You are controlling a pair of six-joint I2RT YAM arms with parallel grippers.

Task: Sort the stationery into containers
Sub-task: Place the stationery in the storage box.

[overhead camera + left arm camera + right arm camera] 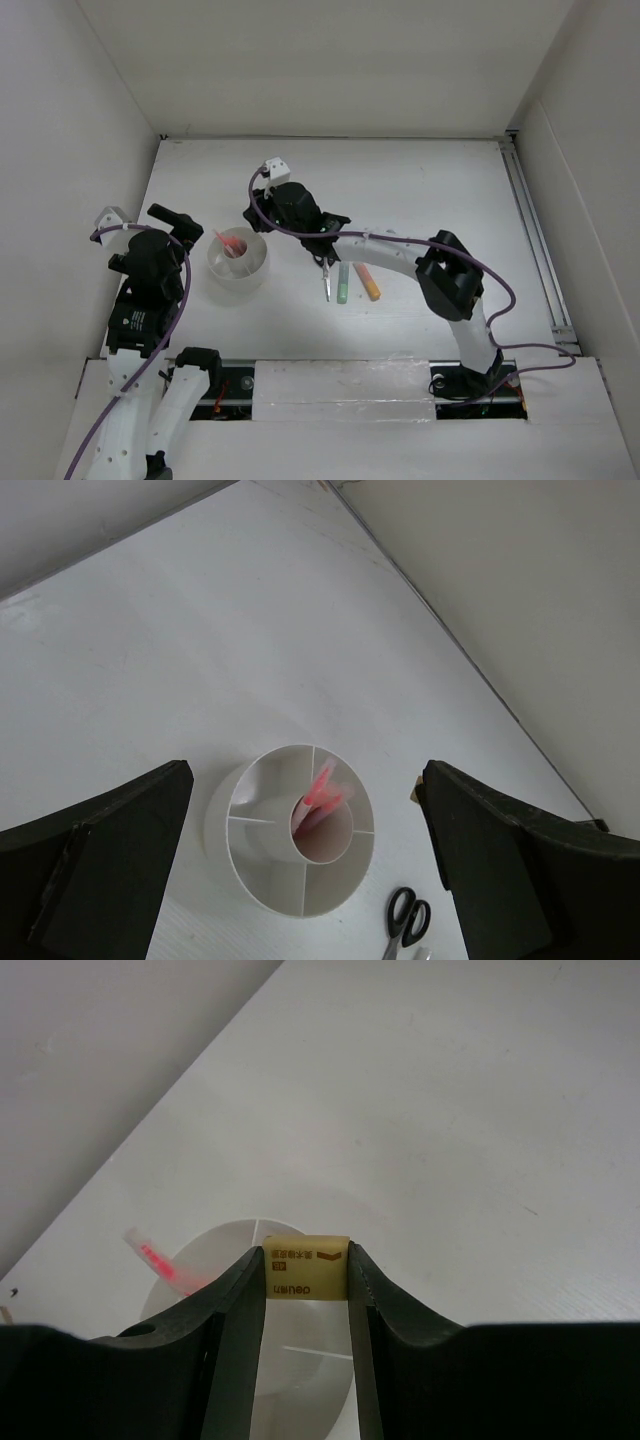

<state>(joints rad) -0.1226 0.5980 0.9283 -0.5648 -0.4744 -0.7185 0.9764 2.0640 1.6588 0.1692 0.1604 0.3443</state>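
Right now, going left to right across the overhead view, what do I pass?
left gripper → white tub holding pink pens → scissors → green marker → orange marker

The left arm (pixel 148 300) is folded close to its base, with its wrist pointing up the table. The left gripper (pixel 172 224) has its jaws spread wide and nothing between them. The right arm (pixel 390 255) stretches leftward across the middle, its elbow bent out to the right. The right gripper (pixel 305 1257) pinches a tan eraser (pixel 305 1272) between its fingertips and seems tilted downward, though the overhead view shows this poorly.
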